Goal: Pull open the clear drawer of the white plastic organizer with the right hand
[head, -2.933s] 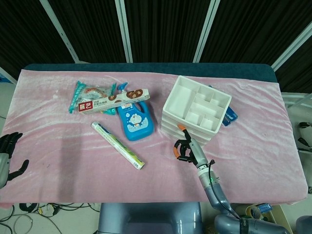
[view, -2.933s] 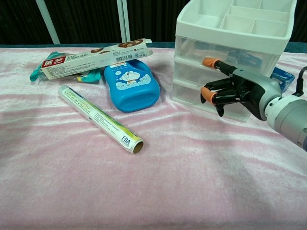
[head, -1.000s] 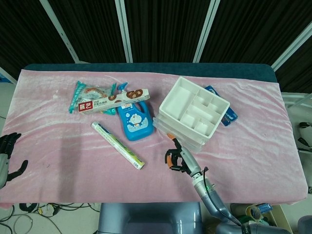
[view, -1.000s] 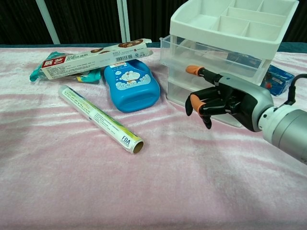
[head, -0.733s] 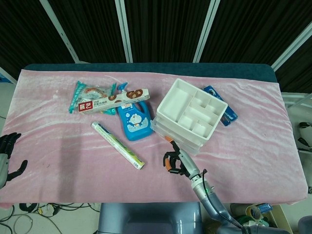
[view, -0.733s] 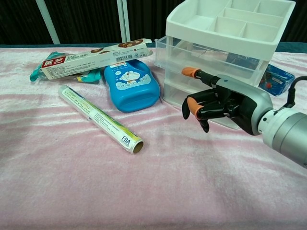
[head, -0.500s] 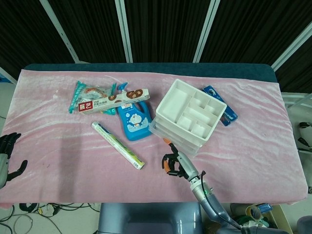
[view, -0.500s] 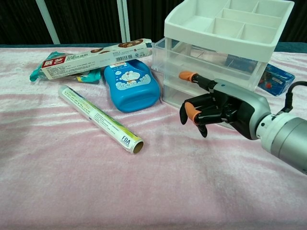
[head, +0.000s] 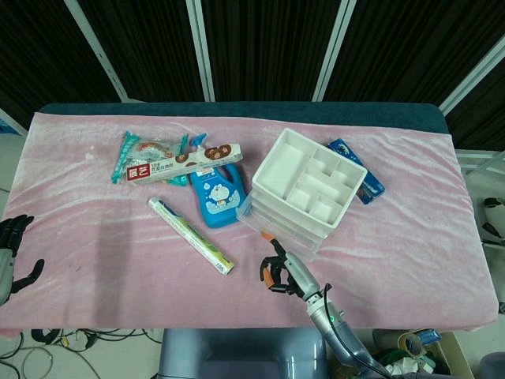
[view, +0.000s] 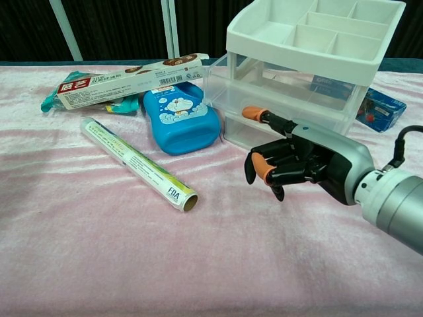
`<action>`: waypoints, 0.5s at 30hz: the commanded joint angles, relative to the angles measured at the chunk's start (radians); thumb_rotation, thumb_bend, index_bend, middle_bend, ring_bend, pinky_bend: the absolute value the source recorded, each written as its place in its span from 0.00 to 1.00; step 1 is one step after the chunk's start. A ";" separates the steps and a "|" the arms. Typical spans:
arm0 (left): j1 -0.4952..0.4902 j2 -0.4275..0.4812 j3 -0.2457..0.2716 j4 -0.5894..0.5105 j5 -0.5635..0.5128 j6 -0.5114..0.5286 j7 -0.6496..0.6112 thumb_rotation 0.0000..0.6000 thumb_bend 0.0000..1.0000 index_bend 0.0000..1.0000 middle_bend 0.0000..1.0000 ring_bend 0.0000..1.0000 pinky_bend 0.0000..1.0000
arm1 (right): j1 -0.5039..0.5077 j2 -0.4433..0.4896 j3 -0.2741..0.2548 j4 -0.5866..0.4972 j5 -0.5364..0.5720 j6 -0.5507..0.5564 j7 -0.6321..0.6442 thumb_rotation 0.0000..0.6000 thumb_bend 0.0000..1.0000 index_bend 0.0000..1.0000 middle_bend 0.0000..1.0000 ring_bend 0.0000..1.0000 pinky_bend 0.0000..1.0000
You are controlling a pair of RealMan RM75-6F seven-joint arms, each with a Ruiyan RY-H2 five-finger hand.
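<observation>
The white plastic organizer (head: 308,183) (view: 316,32) stands right of the table's middle, its compartment tray on top. A clear drawer (head: 268,221) (view: 231,89) sticks out of its front toward me. My right hand (head: 282,272) (view: 299,162) is just in front of that drawer, most fingers curled in. One orange-tipped finger (view: 254,113) reaches up and hooks the drawer's front. My left hand (head: 12,251) hangs off the table's left edge with its fingers apart and nothing in it.
A blue bottle (head: 217,197) (view: 182,119) lies just left of the drawer's front. Further left lie a foil roll (head: 189,235) (view: 139,162), a baking-paper box (head: 181,164) (view: 132,80) and a snack packet (head: 146,150). Behind the organizer is a blue packet (head: 372,189) (view: 380,109).
My right hand has drawn back toward me and to the left, and the clear drawer has come further out. The whole organizer has slid a little the same way.
</observation>
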 commanded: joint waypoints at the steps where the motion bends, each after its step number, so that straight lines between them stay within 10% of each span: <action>1: 0.000 0.000 0.000 0.000 0.000 0.000 0.000 1.00 0.32 0.11 0.11 0.08 0.07 | -0.002 -0.002 -0.005 -0.001 -0.004 0.001 0.002 1.00 0.58 0.00 0.62 0.74 0.69; 15: 0.000 0.000 0.000 -0.001 -0.001 -0.001 0.001 1.00 0.32 0.11 0.11 0.08 0.07 | -0.018 -0.004 -0.039 -0.017 -0.026 0.010 -0.001 1.00 0.58 0.00 0.62 0.74 0.69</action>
